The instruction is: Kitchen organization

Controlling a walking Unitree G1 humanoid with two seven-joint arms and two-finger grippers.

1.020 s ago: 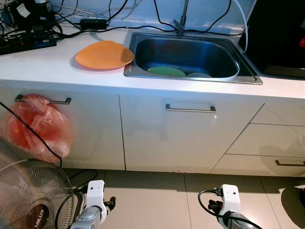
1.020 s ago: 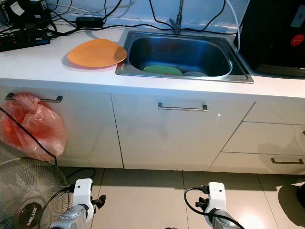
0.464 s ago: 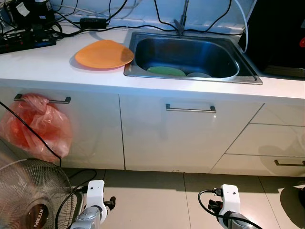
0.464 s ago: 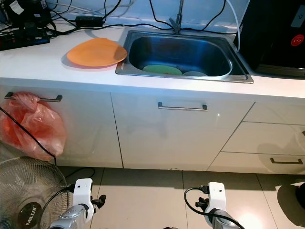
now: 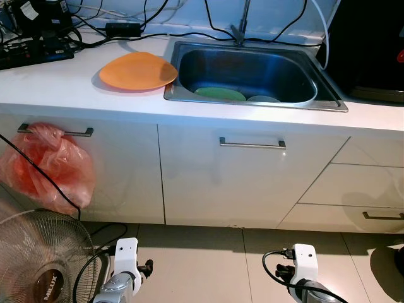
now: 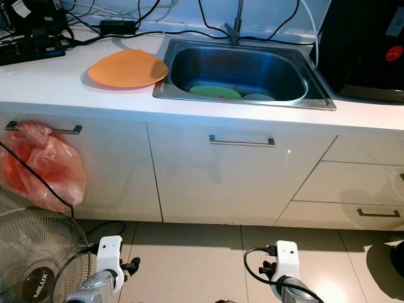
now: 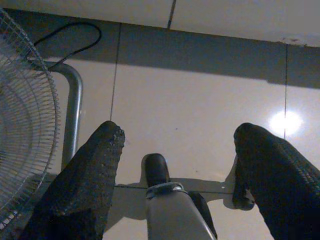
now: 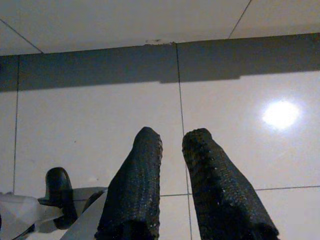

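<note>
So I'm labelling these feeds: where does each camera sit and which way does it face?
Left and right eye views: on the head, looking down at the white counter with the round orange plate and steel sink; both wrists show below.
Left wrist view: along the open left gripper at floor and wire fan.
Right wrist view: along the nearly closed right gripper at floor tiles.

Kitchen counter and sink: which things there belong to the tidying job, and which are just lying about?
For the job:
orange plate on the counter
green plate in the sink
whitish dish beside it

Lying about:
red bag on a cabinet handle
floor fan
cables
</note>
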